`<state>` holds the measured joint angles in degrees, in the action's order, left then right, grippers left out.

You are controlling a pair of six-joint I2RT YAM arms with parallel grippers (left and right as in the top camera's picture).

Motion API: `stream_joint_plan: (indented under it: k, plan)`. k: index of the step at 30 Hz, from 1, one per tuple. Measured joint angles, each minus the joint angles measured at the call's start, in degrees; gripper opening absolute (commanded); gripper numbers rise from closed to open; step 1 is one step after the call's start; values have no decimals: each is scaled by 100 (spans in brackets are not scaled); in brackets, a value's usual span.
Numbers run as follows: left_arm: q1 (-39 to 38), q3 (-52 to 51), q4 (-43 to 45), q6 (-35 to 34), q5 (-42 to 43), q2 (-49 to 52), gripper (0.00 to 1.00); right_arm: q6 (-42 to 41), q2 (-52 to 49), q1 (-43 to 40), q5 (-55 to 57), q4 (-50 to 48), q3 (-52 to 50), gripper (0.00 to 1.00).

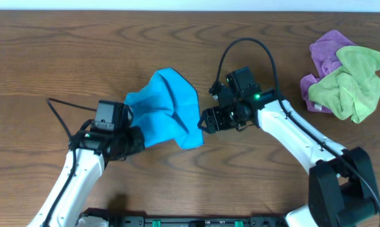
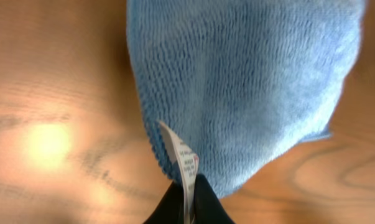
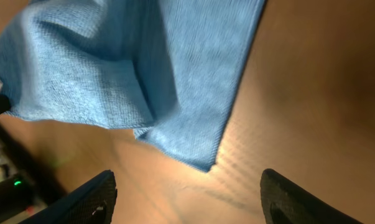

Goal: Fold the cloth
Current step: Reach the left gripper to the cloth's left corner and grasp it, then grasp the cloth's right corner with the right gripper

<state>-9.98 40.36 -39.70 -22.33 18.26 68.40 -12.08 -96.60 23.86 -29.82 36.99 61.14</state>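
Note:
A blue cloth lies bunched near the middle of the wooden table. My left gripper is shut on its lower left corner; in the left wrist view the cloth hangs ahead of the shut jaws, with a white tag pinched between them. My right gripper is open and empty just right of the cloth's right corner. In the right wrist view the cloth lies ahead, its corner between the two spread fingers, apart from both.
A purple cloth and a green cloth lie crumpled together at the right side of the table. A black cable loops above the right arm.

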Motion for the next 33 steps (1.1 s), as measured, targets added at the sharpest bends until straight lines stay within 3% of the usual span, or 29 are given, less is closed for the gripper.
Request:
stream_joint_plan:
  k: [9,21,33]
  plan:
    - [0,0,-962,35,-570,-94,6,-693,0,129,-455,-411,-586,75]
    - [0,0,-1156,46,-979,-94,6,-1287,0,713,48,-595,-654,75]
    - [0,0,-1270,81,-1014,-94,6,-1471,0,756,627,-776,-874,75]
